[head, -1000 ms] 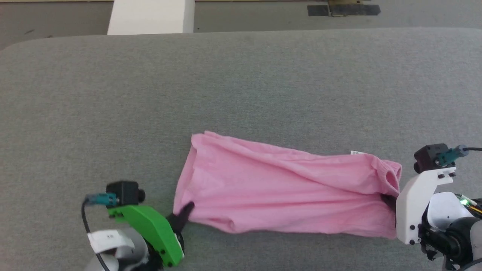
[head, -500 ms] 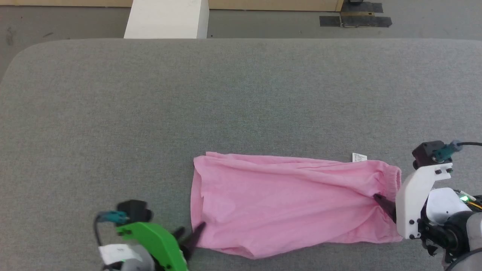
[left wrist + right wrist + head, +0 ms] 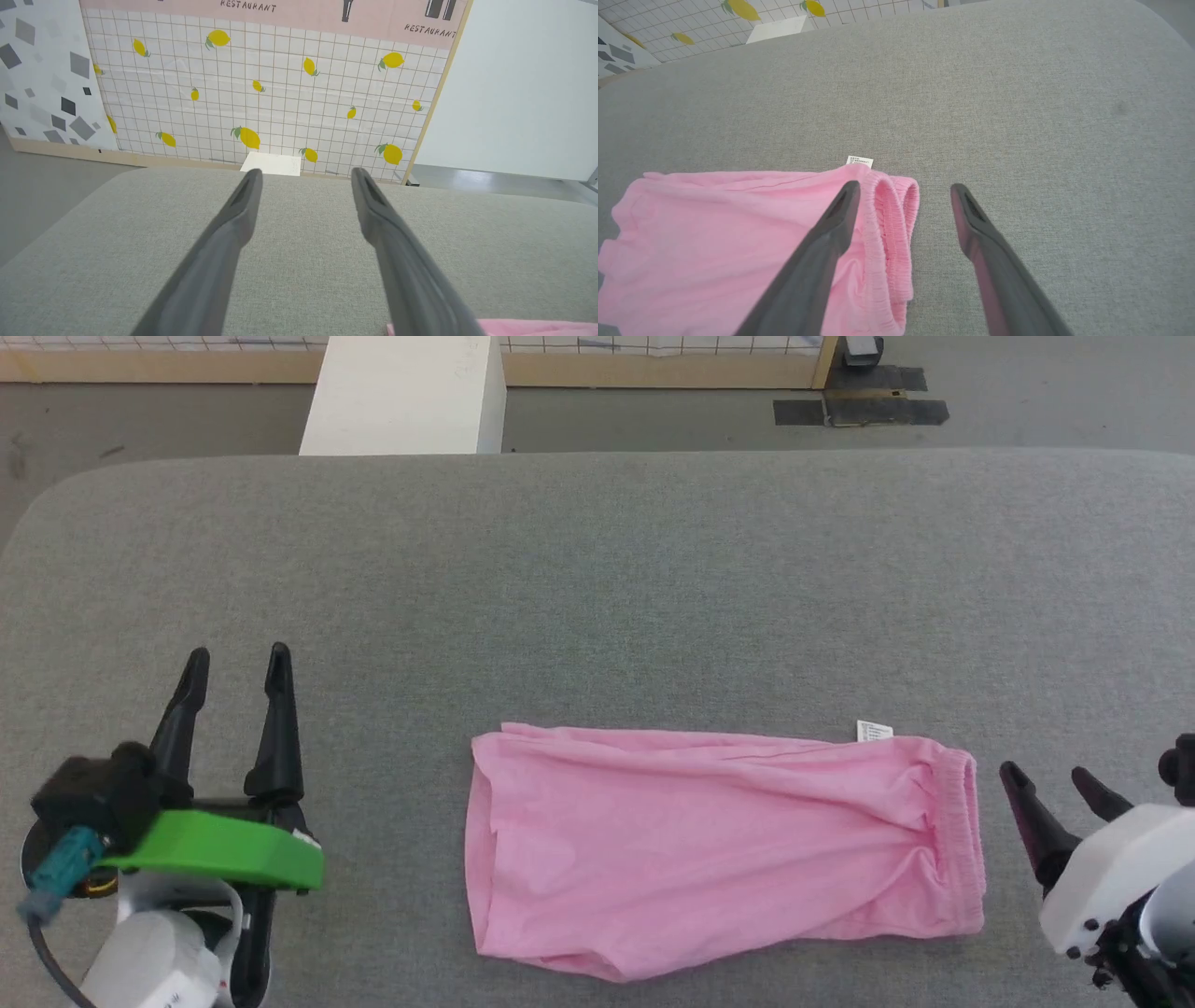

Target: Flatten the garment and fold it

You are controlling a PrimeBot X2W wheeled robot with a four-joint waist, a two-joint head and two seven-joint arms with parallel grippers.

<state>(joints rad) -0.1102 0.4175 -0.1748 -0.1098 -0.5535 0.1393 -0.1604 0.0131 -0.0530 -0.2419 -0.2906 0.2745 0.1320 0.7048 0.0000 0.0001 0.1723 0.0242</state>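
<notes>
On the table, garment lies mostly flat, bit creased; left gripper and right gripper wide, empty. Folding started.

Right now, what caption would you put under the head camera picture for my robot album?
Pink garment lies spread on the grey surface between the open left gripper and open right gripper.

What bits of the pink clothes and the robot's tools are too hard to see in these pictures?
- Head view: print on the small white sewn-in label is too small to read.
- Left wrist view: the light pink thin fabric garment is mostly cut off by the bottom edge.
- Right wrist view: one dark finger covers part of the garment.
- Head view: the right tool has its arm cut off by the right edge.
</notes>
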